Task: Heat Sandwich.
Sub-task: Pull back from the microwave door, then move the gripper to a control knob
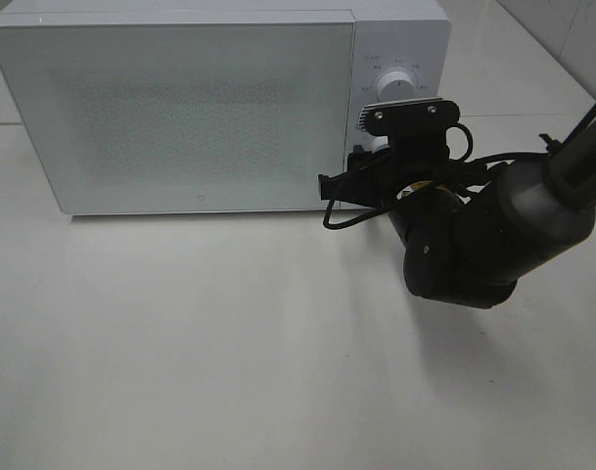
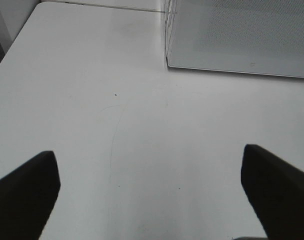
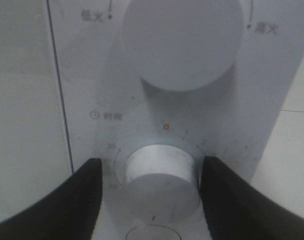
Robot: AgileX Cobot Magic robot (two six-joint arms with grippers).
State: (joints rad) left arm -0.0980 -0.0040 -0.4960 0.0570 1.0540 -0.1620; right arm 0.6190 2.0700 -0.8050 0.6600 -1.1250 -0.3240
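Note:
The sandwich is out of view. A white microwave (image 1: 180, 108) stands at the back of the table with its frosted door shut. My right gripper (image 3: 152, 186) is at its control panel, jaws open on either side of the lower timer knob (image 3: 160, 170). The right finger (image 3: 231, 200) sits close against the knob, and a narrow gap shows at the left finger (image 3: 72, 200). In the high view the right arm (image 1: 474, 235) reaches in from the right, and its wrist camera hides the fingertips. My left gripper (image 2: 152, 200) hangs open over bare table, holding nothing.
The upper power knob (image 3: 184, 40) sits just above the timer knob. A black cable (image 1: 351, 220) loops off the right wrist near the microwave's lower front corner. White tabletop (image 1: 180, 343) spreads in front of the microwave.

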